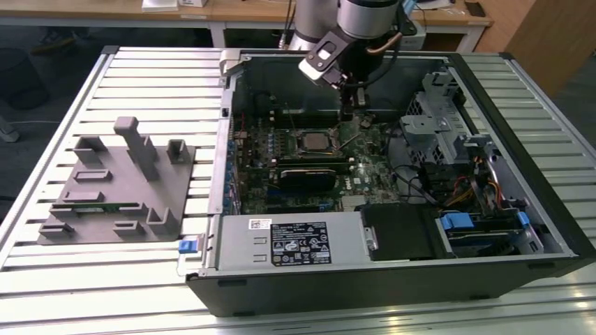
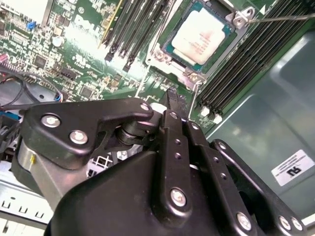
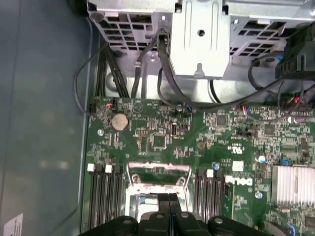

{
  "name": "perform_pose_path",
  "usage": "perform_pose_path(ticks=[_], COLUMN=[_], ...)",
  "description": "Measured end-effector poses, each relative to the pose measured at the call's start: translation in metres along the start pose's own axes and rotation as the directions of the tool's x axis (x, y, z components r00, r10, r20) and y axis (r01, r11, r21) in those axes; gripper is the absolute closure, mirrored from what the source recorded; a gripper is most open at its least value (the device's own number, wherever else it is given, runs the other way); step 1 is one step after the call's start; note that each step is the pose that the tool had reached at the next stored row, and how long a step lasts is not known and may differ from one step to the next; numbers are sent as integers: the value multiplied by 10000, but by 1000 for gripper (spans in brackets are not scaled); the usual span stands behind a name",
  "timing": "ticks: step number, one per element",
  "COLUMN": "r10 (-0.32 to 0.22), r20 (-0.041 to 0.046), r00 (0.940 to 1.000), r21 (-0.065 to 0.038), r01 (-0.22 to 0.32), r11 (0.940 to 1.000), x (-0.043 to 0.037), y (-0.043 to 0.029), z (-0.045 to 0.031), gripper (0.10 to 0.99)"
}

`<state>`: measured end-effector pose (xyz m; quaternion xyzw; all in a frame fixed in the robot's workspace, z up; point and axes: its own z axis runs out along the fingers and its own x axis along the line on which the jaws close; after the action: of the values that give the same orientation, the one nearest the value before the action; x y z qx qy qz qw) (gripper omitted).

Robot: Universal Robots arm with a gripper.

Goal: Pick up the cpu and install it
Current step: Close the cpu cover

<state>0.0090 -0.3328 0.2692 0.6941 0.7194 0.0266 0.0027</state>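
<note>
Slatted table [image 1: 93, 279] holds an open computer case [image 1: 373, 293]. The cpu [image 2: 202, 35] sits flat in its socket [image 2: 158, 53]. The gripper [image 2: 174, 98], fingers [image 3: 162, 202] pressed together and empty, hovers just beside it; any push should probably go straight down.

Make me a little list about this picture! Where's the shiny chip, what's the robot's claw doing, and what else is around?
place: open computer case on a slatted table
cpu: lying in its socket on the green board, silvery top facing up
gripper: shut, holding nothing, over the board close to the cpu
grey holder: on the table, on the exterior view's left of the case
work so far: the cpu is already in the socket
</note>
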Motion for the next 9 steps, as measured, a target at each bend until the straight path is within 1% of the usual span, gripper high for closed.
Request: perform_pose_path(ticks=[4, 5, 7, 8, 9], r10=[0, 0, -6, -7, -7], r20=[-3, 15, 149, 177, 180], r00=[10000, 10000, 9999, 9998, 9998], r21=[-2, -1, 5, 7, 14], r01=[0, 0, 6, 7, 6], r11=[10000, 10000, 10000, 10000, 10000], x=[-1, -1, 3, 4, 4], y=[40, 48, 61, 72, 90], z=[16, 22, 29, 33, 34], gripper=[980, 980, 980, 980, 980])
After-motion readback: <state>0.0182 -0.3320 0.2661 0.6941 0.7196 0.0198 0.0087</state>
